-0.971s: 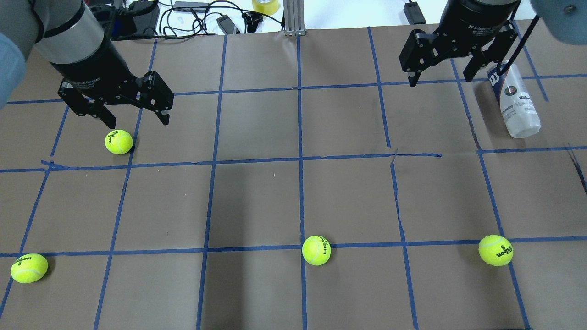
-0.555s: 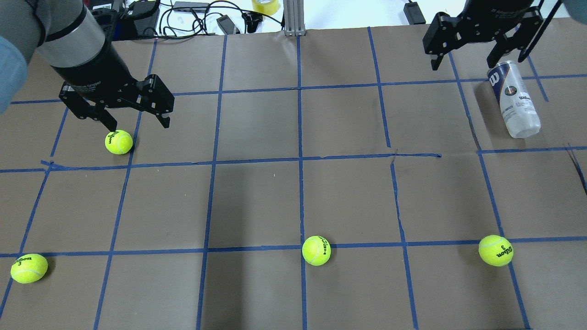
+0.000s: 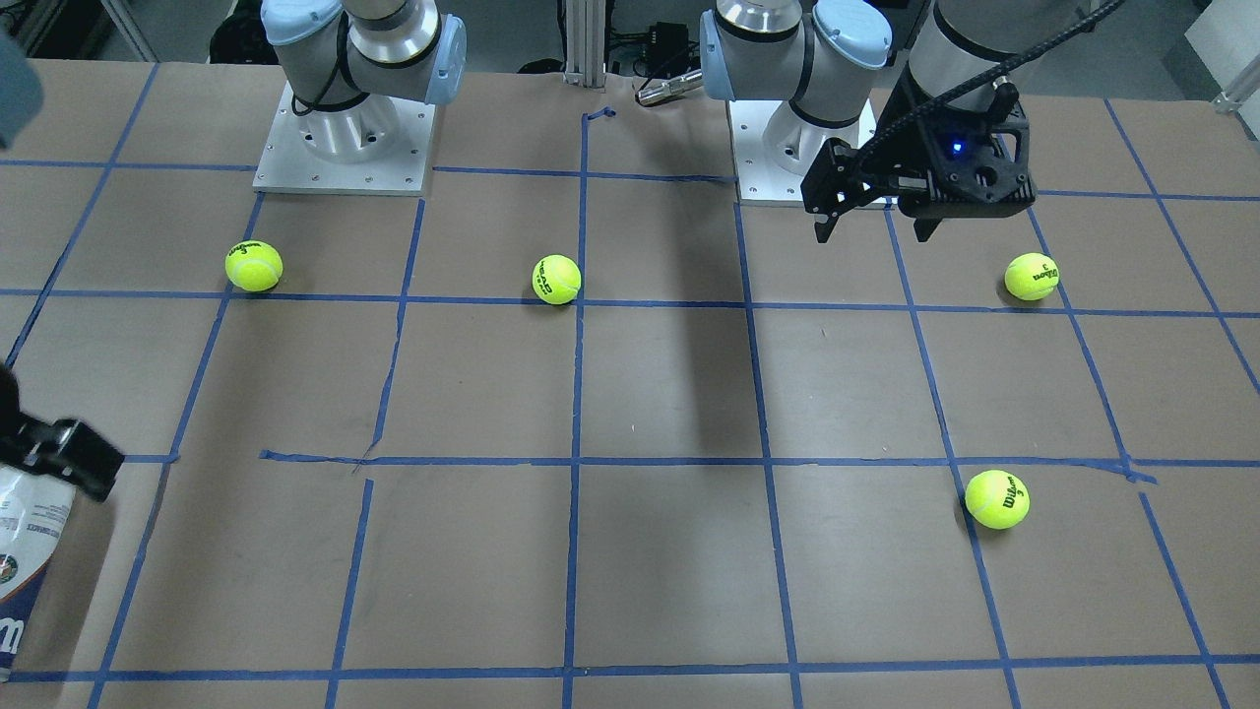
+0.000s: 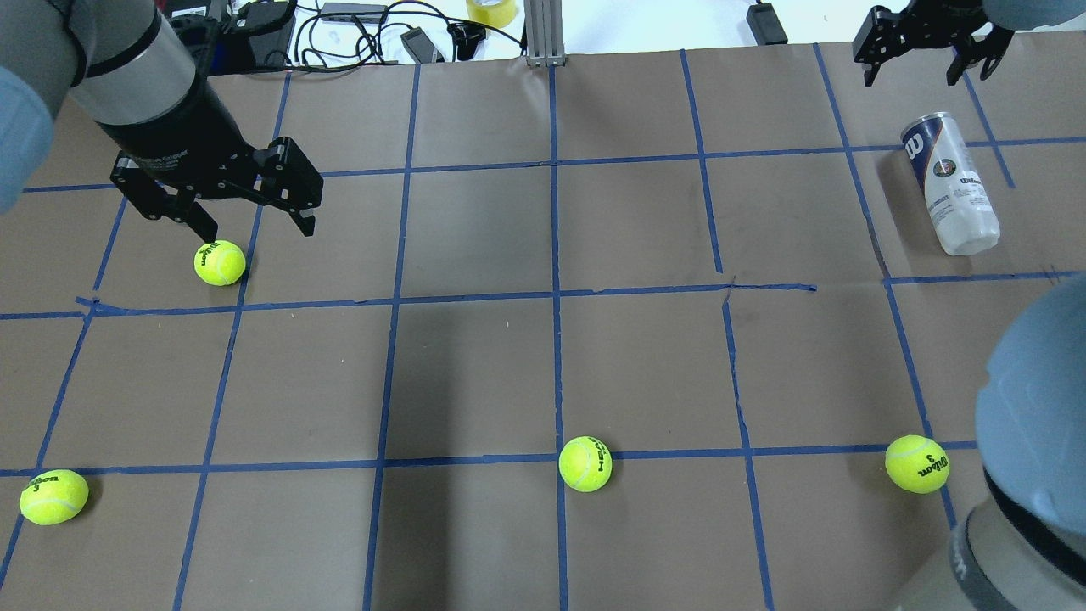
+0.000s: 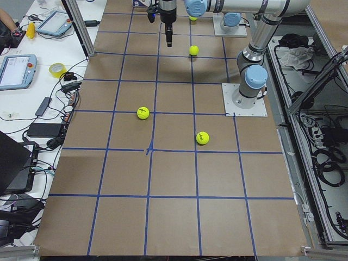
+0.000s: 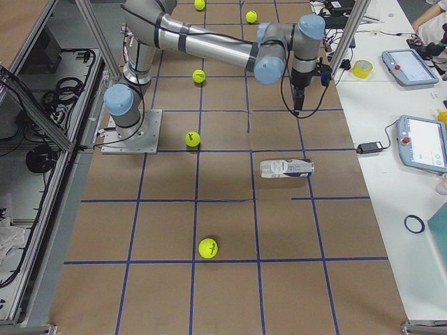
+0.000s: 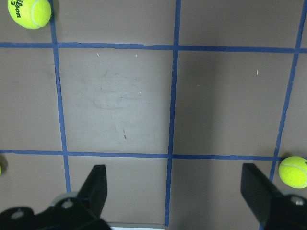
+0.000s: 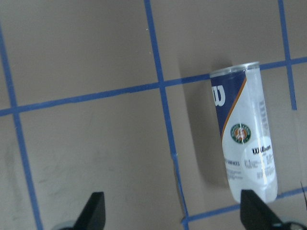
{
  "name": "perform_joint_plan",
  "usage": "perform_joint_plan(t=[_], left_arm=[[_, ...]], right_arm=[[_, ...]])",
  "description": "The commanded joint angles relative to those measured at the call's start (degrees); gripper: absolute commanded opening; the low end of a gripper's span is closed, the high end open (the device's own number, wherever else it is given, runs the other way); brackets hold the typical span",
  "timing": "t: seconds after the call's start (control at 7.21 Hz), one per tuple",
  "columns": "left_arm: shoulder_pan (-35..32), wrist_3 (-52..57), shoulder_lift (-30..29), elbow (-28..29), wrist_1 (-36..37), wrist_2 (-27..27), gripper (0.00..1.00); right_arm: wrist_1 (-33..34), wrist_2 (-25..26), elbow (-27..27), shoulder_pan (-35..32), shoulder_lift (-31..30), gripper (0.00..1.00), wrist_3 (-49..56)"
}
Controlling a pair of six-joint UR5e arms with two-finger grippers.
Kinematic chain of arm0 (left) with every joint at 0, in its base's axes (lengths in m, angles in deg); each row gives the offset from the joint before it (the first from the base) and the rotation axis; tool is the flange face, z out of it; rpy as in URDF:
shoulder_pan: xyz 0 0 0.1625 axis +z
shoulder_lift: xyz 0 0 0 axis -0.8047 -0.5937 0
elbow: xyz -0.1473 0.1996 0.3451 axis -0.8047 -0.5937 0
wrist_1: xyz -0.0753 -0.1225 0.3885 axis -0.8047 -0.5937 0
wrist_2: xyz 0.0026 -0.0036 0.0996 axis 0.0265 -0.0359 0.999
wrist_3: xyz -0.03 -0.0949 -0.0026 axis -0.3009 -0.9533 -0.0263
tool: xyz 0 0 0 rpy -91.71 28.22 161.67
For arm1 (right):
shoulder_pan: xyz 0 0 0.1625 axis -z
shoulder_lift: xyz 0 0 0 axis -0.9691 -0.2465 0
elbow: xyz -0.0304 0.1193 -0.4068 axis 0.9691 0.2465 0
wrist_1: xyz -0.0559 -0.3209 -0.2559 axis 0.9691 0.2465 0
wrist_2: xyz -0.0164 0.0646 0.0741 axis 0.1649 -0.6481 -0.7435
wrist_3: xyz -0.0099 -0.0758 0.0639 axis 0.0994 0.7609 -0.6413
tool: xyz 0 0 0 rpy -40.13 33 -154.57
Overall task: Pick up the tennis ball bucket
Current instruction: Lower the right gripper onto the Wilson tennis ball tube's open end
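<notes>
The tennis ball bucket (image 4: 950, 182) is a clear can with a white and navy Wilson label. It lies on its side on the brown paper at the far right, navy end towards the far edge. It also shows in the front view (image 3: 25, 561), the right side view (image 6: 286, 168) and the right wrist view (image 8: 244, 134). My right gripper (image 4: 918, 76) is open and empty, up in the air beyond the can's navy end, not around it. My left gripper (image 4: 256, 225) is open and empty, just beyond a tennis ball (image 4: 220, 263).
Three more tennis balls (image 4: 53, 496) (image 4: 585, 463) (image 4: 917, 463) lie along the near row. My right arm's elbow (image 4: 1031, 399) looms at the near right. Cables and devices (image 4: 339, 34), a tape roll (image 4: 492, 10) and a metal post (image 4: 543, 34) line the far edge.
My right gripper has moved from over the can's navy end towards the far right edge, still open. The can has not moved. The left gripper has hardly moved.
</notes>
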Motion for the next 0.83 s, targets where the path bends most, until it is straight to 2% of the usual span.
perform_joint_plan(t=[0.0,0.28,0.55,0.69], left_arm=[[0.06,0.00,0.03,0.00,0.11,0.04,1.00],[0.41,0.00,0.47,0.00,0.11,-0.31,1.00],[0.50,0.09,0.82,0.00,0.11,-0.05,1.00],[0.68,0.09,0.91,0.09,0.20,-0.14,1.00]], right_arm=[[5.54,0.17,5.92,4.06,9.77,1.00,4.39],[10.83,-2.53,6.46,8.97,15.23,1.00,10.99],[10.94,-6.22,6.46,9.26,18.13,1.00,12.75],[10.59,-6.25,6.11,9.35,18.32,1.00,13.55]])
